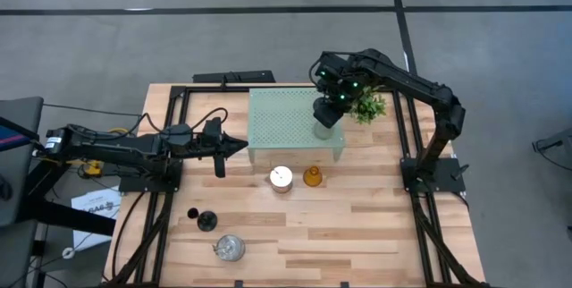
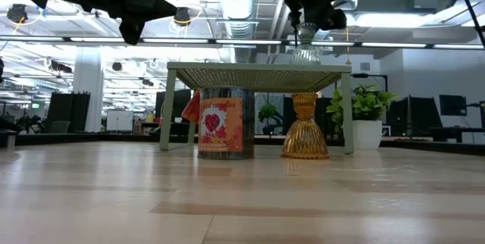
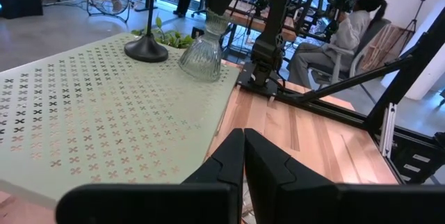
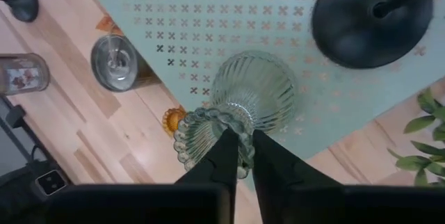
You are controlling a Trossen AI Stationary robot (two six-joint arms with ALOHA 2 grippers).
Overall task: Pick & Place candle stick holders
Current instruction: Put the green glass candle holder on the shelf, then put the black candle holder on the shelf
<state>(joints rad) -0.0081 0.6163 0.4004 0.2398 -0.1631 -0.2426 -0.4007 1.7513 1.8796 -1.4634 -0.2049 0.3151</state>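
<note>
My right gripper (image 1: 328,112) is shut on the clear ribbed glass holder (image 4: 250,92) over the pale green perforated stand (image 1: 290,122). A black stemmed holder (image 4: 365,19) stands on the stand beside it. The amber glass holder (image 1: 312,177) and a silvery cup (image 1: 281,178) stand on the table in front of the stand. Another silvery cup (image 1: 229,249) and a black holder (image 1: 206,221) stand near the table's front left. My left gripper (image 1: 237,148) is shut and empty, above the table just left of the stand. My right gripper holds the clear holder by the rim of its upper cup (image 4: 208,137), pinched between the two fingers. The fingers come from above, pointing down. The holder is upright, and its wide base (image 3: 200,67) sits on the stand's top near the stand's right end.
A small green potted plant (image 1: 368,106) stands just right of the stand, close to my right gripper. The stand's legs (image 2: 168,111) leave room beneath it. Bare wooden table lies at the front right (image 1: 384,234). A person (image 3: 351,26) sits beyond the table.
</note>
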